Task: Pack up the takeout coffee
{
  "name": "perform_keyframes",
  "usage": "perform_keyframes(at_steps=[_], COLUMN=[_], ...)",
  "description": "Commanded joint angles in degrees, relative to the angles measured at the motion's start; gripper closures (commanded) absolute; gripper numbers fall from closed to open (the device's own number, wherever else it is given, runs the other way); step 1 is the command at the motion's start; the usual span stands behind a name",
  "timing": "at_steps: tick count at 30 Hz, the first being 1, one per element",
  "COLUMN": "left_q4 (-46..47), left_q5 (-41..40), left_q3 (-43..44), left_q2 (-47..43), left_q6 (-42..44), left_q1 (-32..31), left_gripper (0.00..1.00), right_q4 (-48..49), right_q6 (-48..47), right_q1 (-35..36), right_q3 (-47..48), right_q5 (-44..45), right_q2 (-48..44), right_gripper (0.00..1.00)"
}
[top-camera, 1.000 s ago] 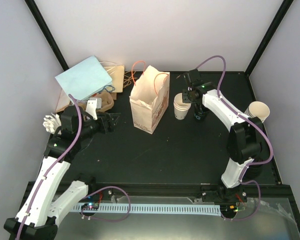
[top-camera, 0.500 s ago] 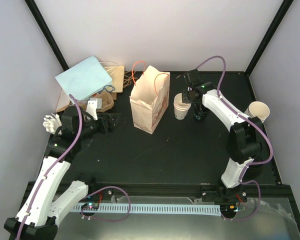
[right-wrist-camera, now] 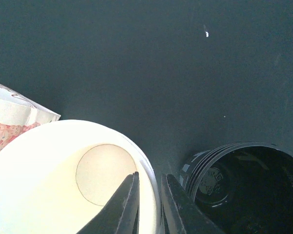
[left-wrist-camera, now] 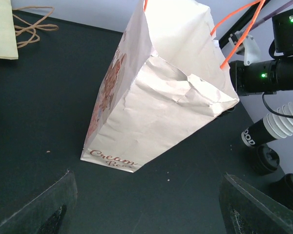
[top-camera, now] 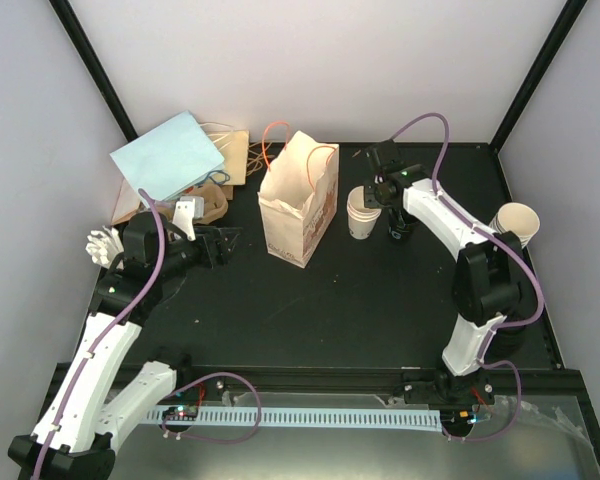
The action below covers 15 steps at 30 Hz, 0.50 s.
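A lidless cream paper takeout coffee cup [top-camera: 360, 213] stands just right of the printed paper bag [top-camera: 300, 200] with orange handles. My right gripper [top-camera: 372, 195] is above the cup's right rim. In the right wrist view the gripper [right-wrist-camera: 150, 176] straddles the cup [right-wrist-camera: 49, 195] wall, one finger inside and one outside, pinched against it. A stack of black cups [right-wrist-camera: 244, 185] sits right beside the cup. My left gripper [left-wrist-camera: 146, 195] stands open and empty, high over the table, facing the bag [left-wrist-camera: 161, 97] from the left.
A second open paper cup [top-camera: 515, 220] stands at the table's right edge. At the back left lie a light-blue sheet [top-camera: 170, 155], a brown pulp tray [top-camera: 208, 205] and a tan bag with string handles. The black cup stack [top-camera: 397, 228] sits under my right arm.
My right gripper's jaws have drawn together onto the cup's rim. The left arm and the bag have not moved.
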Motion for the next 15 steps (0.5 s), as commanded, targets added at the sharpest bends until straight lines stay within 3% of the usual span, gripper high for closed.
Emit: perform_keyframes(at_steps=[1,7,10,15], left_q4=[-0.9,-1.0,-0.9,-1.0], left_q5=[0.7,0.9,1.2,1.8], left_q3=[0.3,0.3,0.4,0.2], left_q2=[-0.8,-0.7,-0.6,-0.7], left_q6=[-0.3,-0.3,-0.4,-0.9], left_q1=[0.3,0.3,0.3,0.3], left_gripper=[0.18,0.18,0.18,0.18], right_q4=[-0.6,-1.8,-1.8,-2.0], right_q6=[-0.2,-0.4,-0.5,-0.9], right_q1=[0.4,0.4,0.4,0.4], right_q3=[0.6,1.7,1.8,1.7], right_q5=[0.6,0.8,0.6,0.8], right_q2=[1.1,2.2,1.8,-0.8], right_gripper=[0.85,0.86,0.98,0.99])
